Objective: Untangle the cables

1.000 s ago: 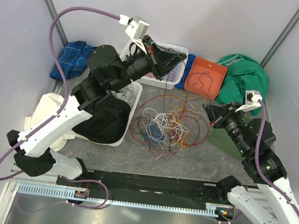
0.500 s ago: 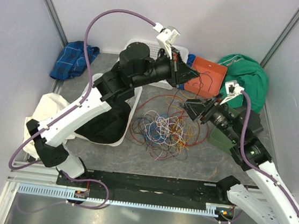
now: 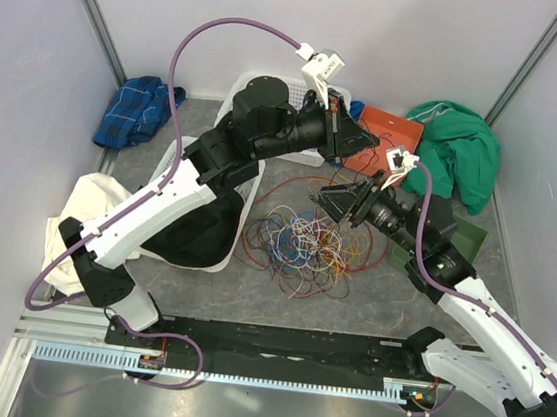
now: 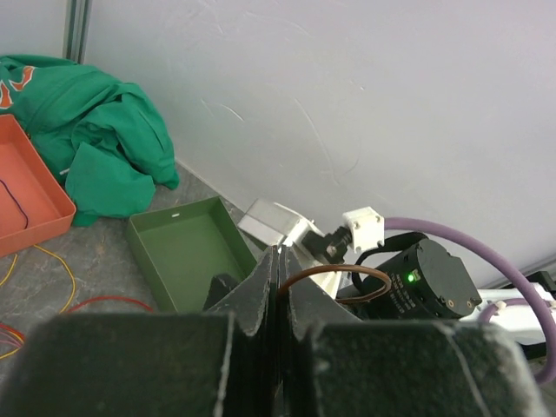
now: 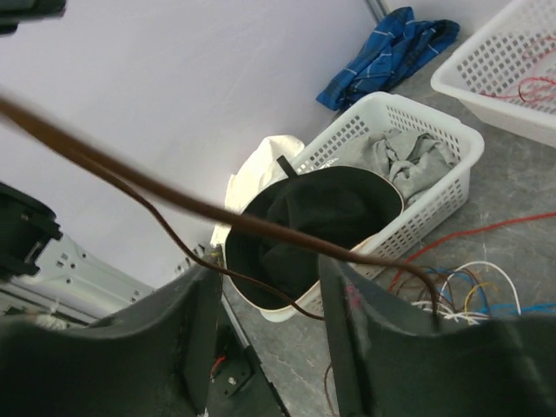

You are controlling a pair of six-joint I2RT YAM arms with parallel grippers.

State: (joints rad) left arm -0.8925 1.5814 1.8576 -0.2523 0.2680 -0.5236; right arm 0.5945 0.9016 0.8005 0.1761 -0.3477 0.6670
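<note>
The cables (image 3: 305, 237) lie as a loose many-coloured tangle on the grey floor between the arms. My left gripper (image 3: 369, 144) is raised beside the orange tray and is shut on a thin brown cable (image 4: 347, 271), which loops out to the right of its closed jaws (image 4: 280, 261). My right gripper (image 3: 329, 202) hovers over the middle of the tangle's back edge, just below the left gripper. It is open (image 5: 269, 304). The same brown cable (image 5: 261, 226) runs slack across the gap between its fingers, and they are not closed on it.
An orange tray (image 3: 393, 131) and a green cloth (image 3: 456, 148) are at the back right. A green bin (image 4: 187, 252) sits beside the right arm. A white basket with black cloth (image 3: 246, 180) stands left of the tangle, with another basket (image 3: 247, 89) behind. A blue cloth (image 3: 133, 112) is far left.
My left arm swung right from the back basket to the orange tray, carrying the brown cable. My right arm reached left and forward, from the green bin to over the tangle.
</note>
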